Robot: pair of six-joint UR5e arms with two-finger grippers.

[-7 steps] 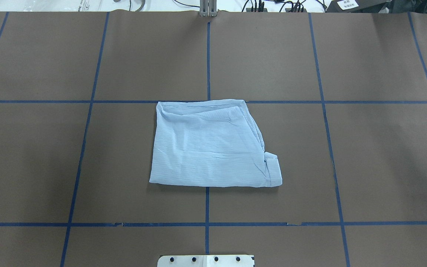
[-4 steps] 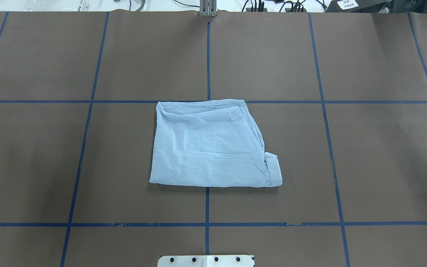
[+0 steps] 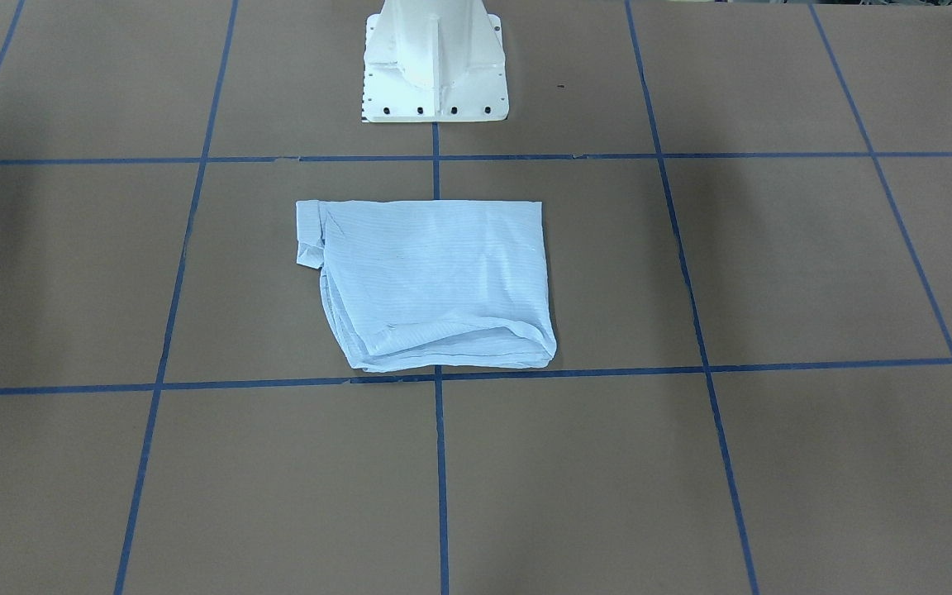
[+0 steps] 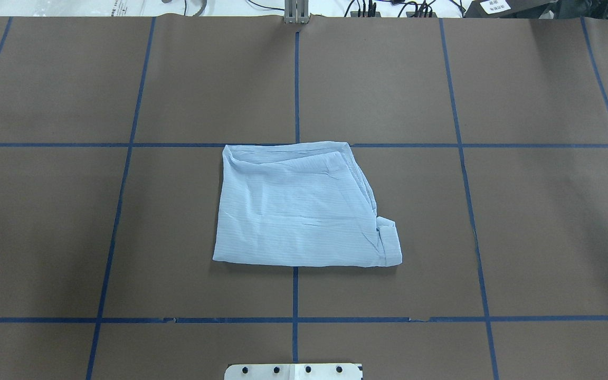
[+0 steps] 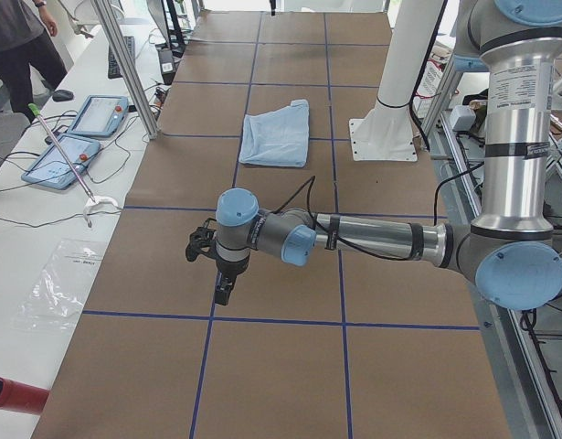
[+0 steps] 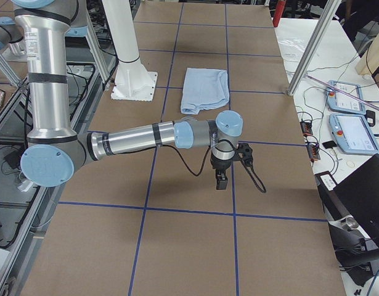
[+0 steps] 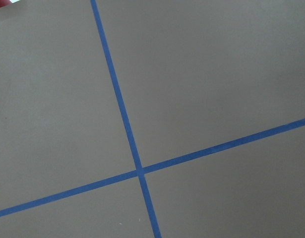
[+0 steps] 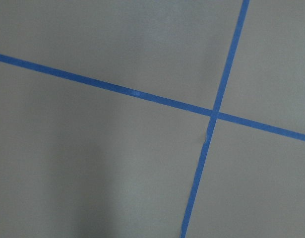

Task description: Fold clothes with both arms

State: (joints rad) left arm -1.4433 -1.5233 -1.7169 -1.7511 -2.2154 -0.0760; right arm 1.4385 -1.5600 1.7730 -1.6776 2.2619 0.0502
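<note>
**A:** Start with the big brown table (image 4: 547,237) with its blue tape lines (image 4: 296,84). The left arm (image 5: 372,240) stretches out above the table's left half, and the right arm (image 6: 127,140) does the same above the right half.

**B:** And the shirt (image 4: 298,211) sits mid-table on the centre tape line, folded into a rough square and well apart from every edge and corner. Nothing is touching it.

**A:** Are the fingers open or closed?

**B:** I can't tell. The left gripper (image 5: 223,291) and right gripper (image 6: 221,180) both point down over bare table, but only the side views catch them. The wrist views show nothing but tape crossings.

**A:** How would that bundle handle?

**B:** I'd say light, thin and limp. It has no stiffness, so it will sag from wherever it's pinched. It's also several layers deep, and they look likely to slide over one another.

**A:** So where do you grab it?

**B:** At two corners of one side, one per arm, pinching through all the layers. The side facing the robot's edge looks the cleanest crease. The side towards the right end is staggered.

**A:** And that little cuff flap (image 4: 388,237) pokes out at the corner there.

**B:** That's the snag risk. I'd tuck it in or trap it in the pinch.
</note>
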